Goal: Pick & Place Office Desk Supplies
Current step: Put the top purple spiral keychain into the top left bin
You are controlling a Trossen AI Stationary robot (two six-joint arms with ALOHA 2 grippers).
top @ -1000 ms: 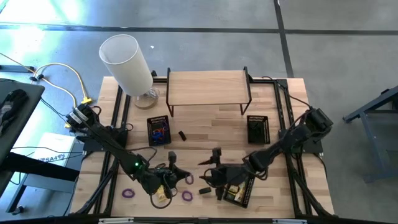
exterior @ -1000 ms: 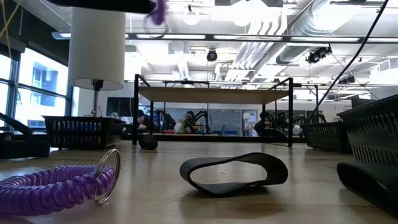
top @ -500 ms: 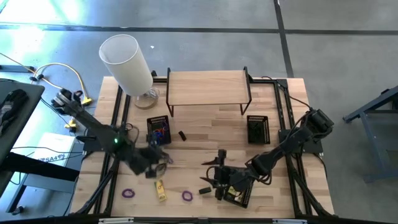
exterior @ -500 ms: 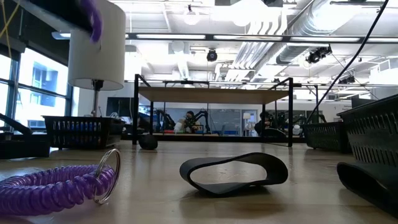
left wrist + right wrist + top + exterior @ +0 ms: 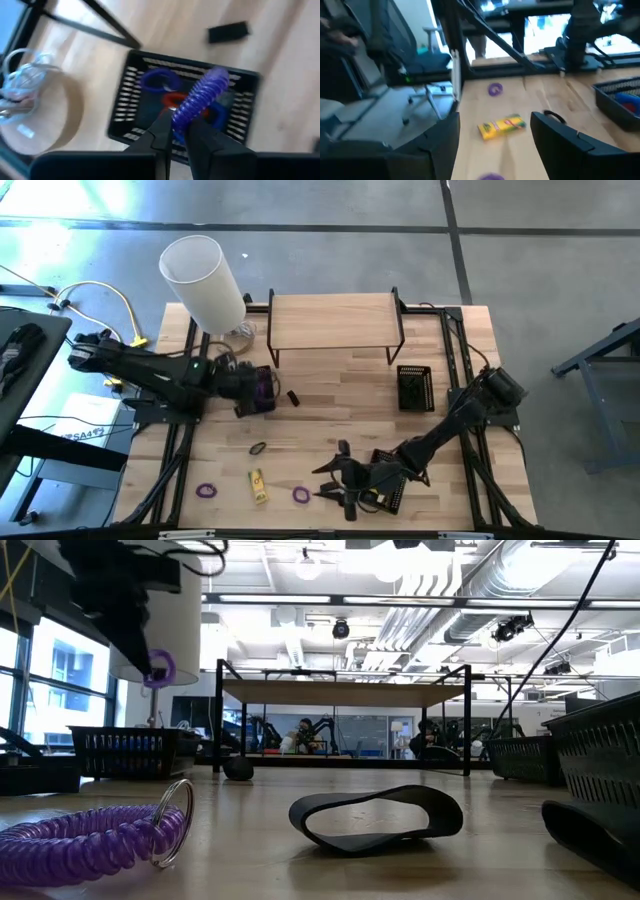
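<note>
One purple coil band (image 5: pixel 202 95) pinched between the left gripper (image 5: pixel 179 132) fingertips, hanging directly above the small black mesh tray (image 5: pixel 255 390) at the table's left-centre; long axis of the coil running forward out past the fingers, over the blue and red loops already lying in the tray (image 5: pixel 250 112). Seen in the low view as a purple loop (image 5: pixel 158 668) dangling under the dark arm, clear of the wood. Only a short way down to the tray, so release or a small descent looks like the next call; grip appears narrow, perhaps just starting to slacken. Compared with a second ago: carried from the front-left patch of table back and left to the tray. Left behind on the wood: yellow packet (image 5: pixel 258 484), two purple loops (image 5: pixel 207 491), dark band (image 5: pixel 258 448). Right gripper (image 5: pixel 335 483) spread wide, holding nothing, well above the table near the front-centre tray (image 5: pixel 392 492), shifted slightly toward the front edge and nearer those loose pieces than the left.
</note>
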